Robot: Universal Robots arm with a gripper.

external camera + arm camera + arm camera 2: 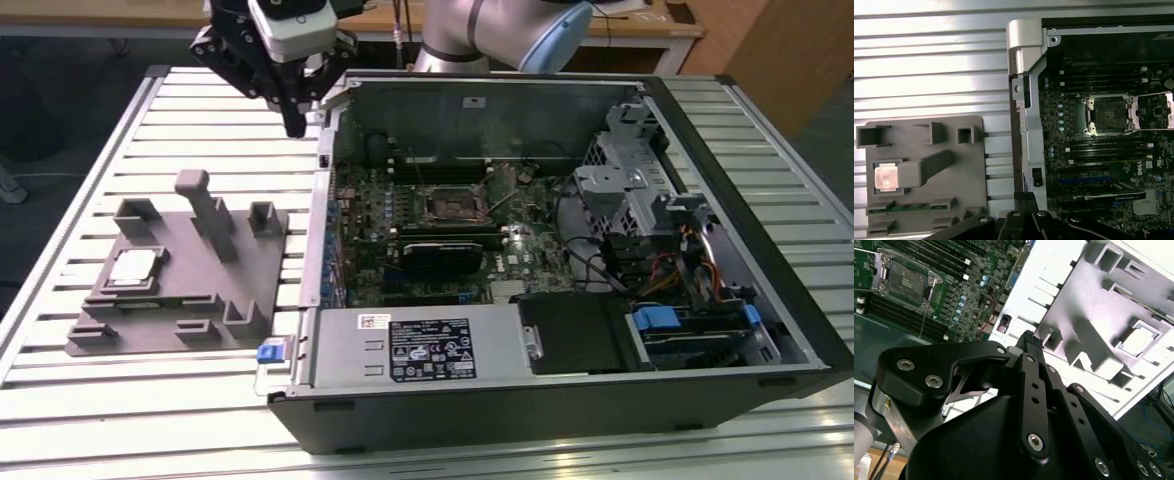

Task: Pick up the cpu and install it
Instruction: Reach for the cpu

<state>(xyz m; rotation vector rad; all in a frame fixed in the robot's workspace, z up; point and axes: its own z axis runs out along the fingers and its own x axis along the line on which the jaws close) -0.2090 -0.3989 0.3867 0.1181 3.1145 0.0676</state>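
The cpu [134, 267] is a small silvery square lying flat in a pocket of the grey fixture [180, 290] on the exterior view's left. Both wrist views show the cpu [886, 177] [1138, 340] resting on that fixture [966, 175] [1094, 310]. My gripper [292, 122] hangs high above the table, between the fixture's far end and the computer case's wall, fingers together with nothing between them. The gripper's tips [1029, 340] [1024, 196] sit just outside the case's edge. The dark socket [447, 205] [1106, 114] [906, 282] on the motherboard stands open with its metal frame raised.
The open computer case [747, 250] lies on its side on the slatted aluminium table [160, 400]. Inside are a silver box with a white label [427, 345], a drive cage [641, 190] and bundled cables [681, 270]. The robot arm [494, 30] rises behind the case.
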